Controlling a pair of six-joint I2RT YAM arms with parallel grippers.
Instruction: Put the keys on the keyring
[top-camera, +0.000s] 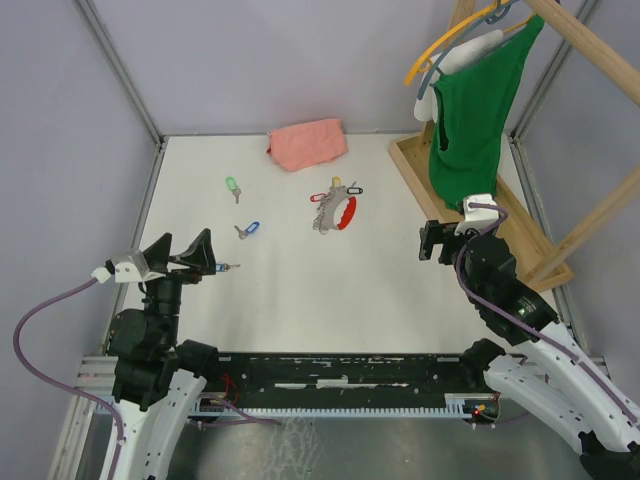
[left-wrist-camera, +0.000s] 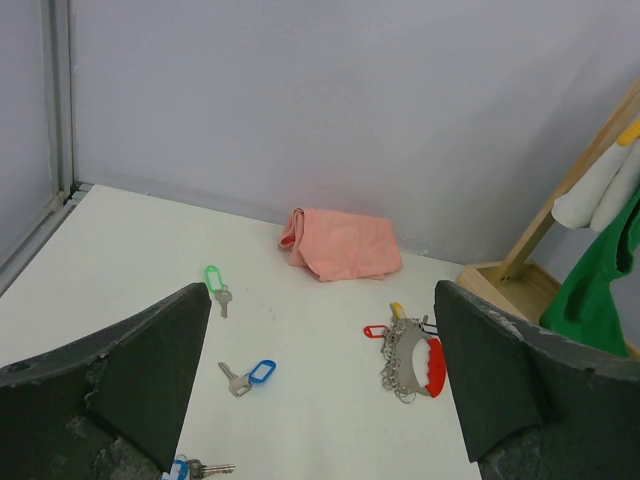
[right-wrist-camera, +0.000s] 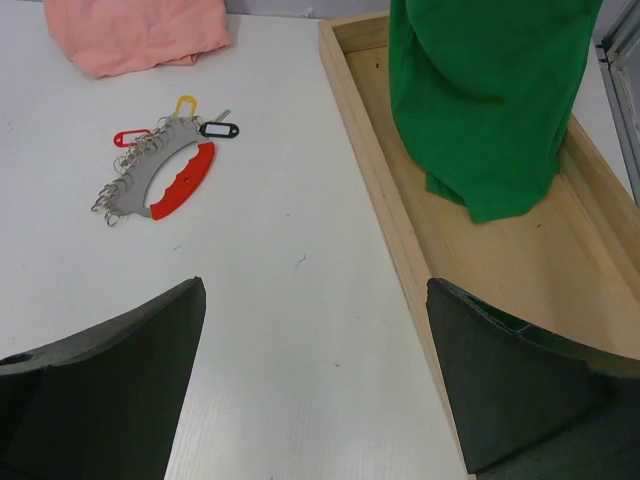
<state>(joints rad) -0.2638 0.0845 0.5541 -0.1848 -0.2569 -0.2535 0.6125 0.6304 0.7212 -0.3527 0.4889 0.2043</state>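
In the top view, both grippers are spread wide and empty. The left gripper (top-camera: 184, 250) hovers at about 8 o'clock on the white table (top-camera: 330, 290). The right gripper (top-camera: 437, 240) hangs at 3 o'clock, beside the wooden tray (top-camera: 410, 165) where a green shirt (top-camera: 475, 110) hangs.

Three loose keys lie on the left half:
- The green-tagged key (top-camera: 232, 186) lies at 10 o'clock.
- A blue-tagged key (top-camera: 248, 230) lies nearer the centre.
- A second blue-tagged key (top-camera: 225, 267) lies just at 3 o'clock of the left gripper's fingers.

The keyring (top-camera: 335, 210), grey with a red grip and coloured tags, rests just 12 o'clock of centre, well apart from all three keys. A pink cloth (top-camera: 307, 143) sits at 12 o'clock by the back wall
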